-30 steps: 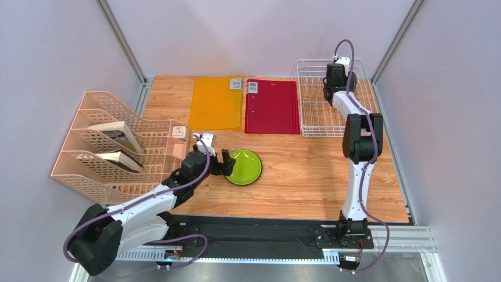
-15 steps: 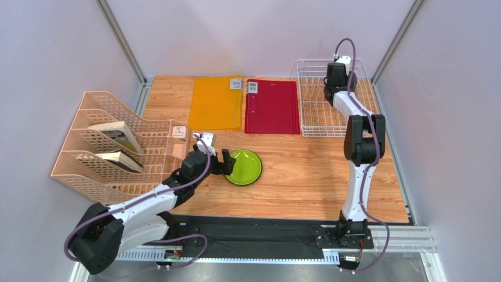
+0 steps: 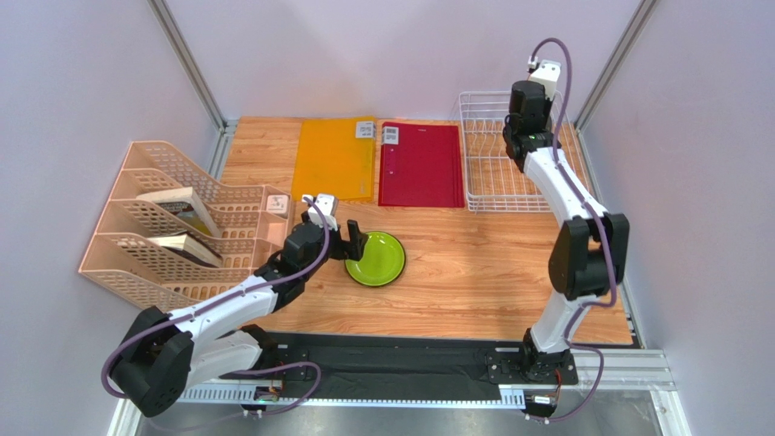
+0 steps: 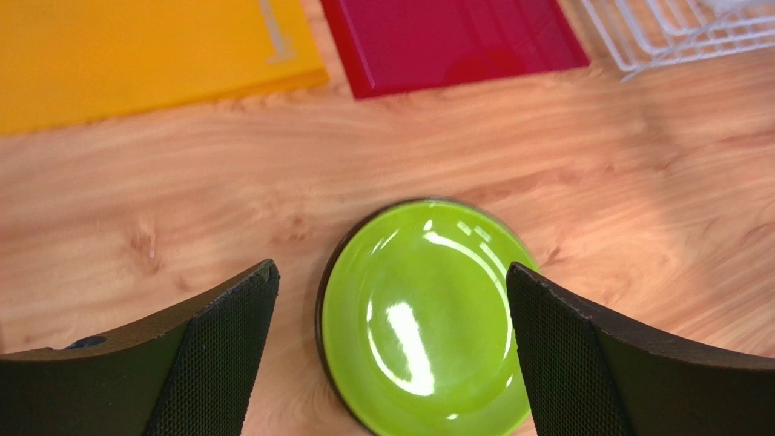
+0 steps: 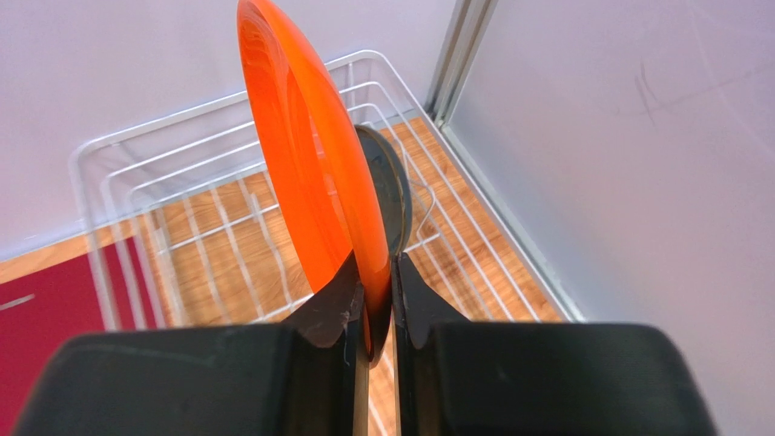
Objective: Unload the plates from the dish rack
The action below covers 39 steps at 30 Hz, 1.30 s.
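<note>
Right arm has lifted since the earlier frame: wrist was down in the white wire dish rack [image 3: 496,182], now sits above its far end, elbow swung nearer the arm bases. Left arm nudged slightly forward at the same spot.

Right tool [image 5: 371,282]: fingers pinched together on the lower rim of a glossy round orange plate [image 5: 309,173]. It is held on edge, upright, over the rack's far right corner. Whether it has cleared the wires, can't tell from the wrist view.

One dark grey plate [image 5: 387,186] stands on edge just behind the orange plate, in the rack.

Left tool [image 4: 391,272]: fingers spread wide apart, gripping nothing. A round glossy lime green plate [image 4: 423,313] lies flat on the wooden counter [image 3: 473,272] between the two mesh-faced pads in the wrist view. Contact with the plate rim not resolvable. From the top camera, the tool sits at the plate's left edge.

Flat orange folder [image 3: 334,159] and flat red folder [image 3: 421,163] lie side by side at the far edge of the counter, left of the rack. Beige plastic file organiser [image 3: 164,236] holding books on the far left.
</note>
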Tool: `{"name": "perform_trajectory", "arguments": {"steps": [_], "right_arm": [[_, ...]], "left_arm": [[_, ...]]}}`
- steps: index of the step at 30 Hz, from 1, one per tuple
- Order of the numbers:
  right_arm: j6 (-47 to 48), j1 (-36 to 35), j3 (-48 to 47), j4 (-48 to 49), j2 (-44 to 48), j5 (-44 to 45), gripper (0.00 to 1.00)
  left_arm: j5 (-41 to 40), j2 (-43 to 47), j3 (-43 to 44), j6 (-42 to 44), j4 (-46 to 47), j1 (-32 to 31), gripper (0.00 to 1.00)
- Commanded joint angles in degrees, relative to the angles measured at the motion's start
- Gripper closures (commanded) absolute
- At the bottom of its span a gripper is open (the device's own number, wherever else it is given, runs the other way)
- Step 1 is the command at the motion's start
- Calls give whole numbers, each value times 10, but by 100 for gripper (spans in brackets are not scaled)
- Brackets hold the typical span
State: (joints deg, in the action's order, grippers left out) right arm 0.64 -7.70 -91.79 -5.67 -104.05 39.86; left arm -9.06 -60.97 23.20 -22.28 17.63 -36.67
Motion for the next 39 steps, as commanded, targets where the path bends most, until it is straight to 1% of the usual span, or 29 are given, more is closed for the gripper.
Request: {"name": "perform_trajectory", "arguments": {"steps": [1,2,4,5,7,8,9,11,12,13,14,16,17,23,29,33,34,36,39], "right_arm": [[-130,-12,63,-50,137,-86,100],[-143,-17,113,-48,182,-147,100],[-171,-27,160,-36,225,-197,100],[-183,-33,196,-38,260,-244,100],[-203,-38,233,-30,304,-306,100],[-218,-42,250,-22,317,-364,100],[-223,-45,282,-15,328,-390,100],[-239,-47,313,18,358,-489,100],[-245,-48,338,41,367,-517,100],[-255,-49,351,52,379,-564,100],[-272,-52,361,70,386,-576,100],[-283,-63,387,104,394,-608,100],[-284,-67,391,113,394,-616,100],[-300,-100,369,115,348,-671,100],[-301,-128,357,117,312,-673,100],[-287,-129,362,110,313,-636,100],[-279,-129,362,103,314,-608,100],[-261,-128,365,90,322,-580,100],[-251,-125,362,87,312,-577,100]], "left_arm": [[14,-14,67,28,7,-2,0],[19,-22,84,29,6,-2,0],[35,-31,102,31,4,-2,0],[39,-42,119,30,2,-2,0],[50,-55,132,25,10,-2,0],[55,-70,146,23,15,-2,0],[58,-77,153,22,16,-2,0],[67,-101,171,17,32,-2,0],[76,-109,177,9,37,-2,0],[83,-126,186,4,46,-2,0],[88,-134,190,-9,70,-2,1],[108,-155,199,-25,88,-2,1],[113,-163,199,-39,115,-2,2],[108,-207,206,-60,180,-2,3],[93,-218,209,-71,224,-2,3],[62,-197,195,-80,229,-2,3],[56,-191,189,-82,232,-2,3],[47,-174,172,-81,234,-2,3],[42,-162,158,-87,234,-1,3]]}}
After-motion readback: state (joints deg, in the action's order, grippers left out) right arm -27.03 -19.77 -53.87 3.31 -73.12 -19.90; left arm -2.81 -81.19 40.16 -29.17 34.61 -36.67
